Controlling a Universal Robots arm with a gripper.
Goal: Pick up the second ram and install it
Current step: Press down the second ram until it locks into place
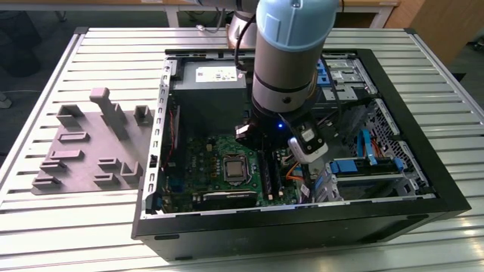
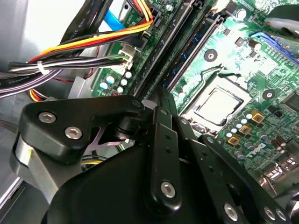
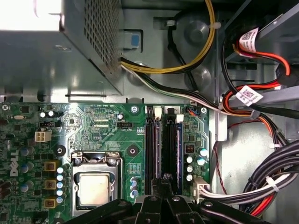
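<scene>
- green motherboard [image 3: 98, 126] with the CPU socket [image 3: 95, 186]
- black memory slots [image 3: 163, 149] just above the pincer [image 3: 163, 186]
- cable bundles [image 3: 261, 186] beside

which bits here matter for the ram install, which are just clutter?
Job: gripper, over the slots; ram seated in two slots.
Lying about: CPU socket, cables, power supply, blue brackets, grey fixture.

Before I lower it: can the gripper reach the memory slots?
Probably yes: the gripper hangs right over the memory slots, and the cable bundles lie beside them, none across.
</scene>
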